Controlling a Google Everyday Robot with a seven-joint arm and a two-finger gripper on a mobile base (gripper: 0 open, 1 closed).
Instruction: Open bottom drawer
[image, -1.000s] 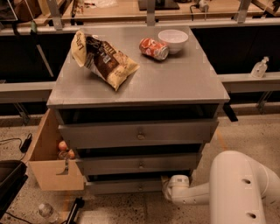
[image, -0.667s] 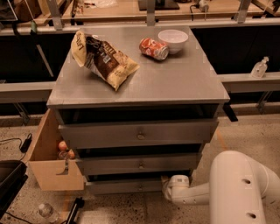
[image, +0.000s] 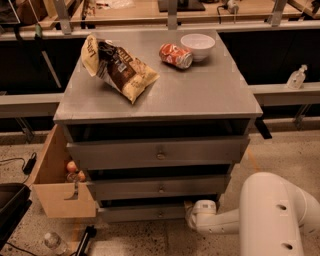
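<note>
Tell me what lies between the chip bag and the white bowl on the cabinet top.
A red soda can on its side, in the camera view. The gripper sits low by the right end of the bottom drawer.

You see your robot's arm (image: 272, 210) in the lower right of the frame: a bulky, rounded shell in smooth, glossy white, with two small dark round holes on its side. Towards the left it narrows into a slimmer white link, which ends in a rounded white wrist joint (image: 202, 216) marked by a thin grey seam. The gripper (image: 190, 206) is at the wrist's left tip, low and just right of centre, mostly in shadow.
</note>
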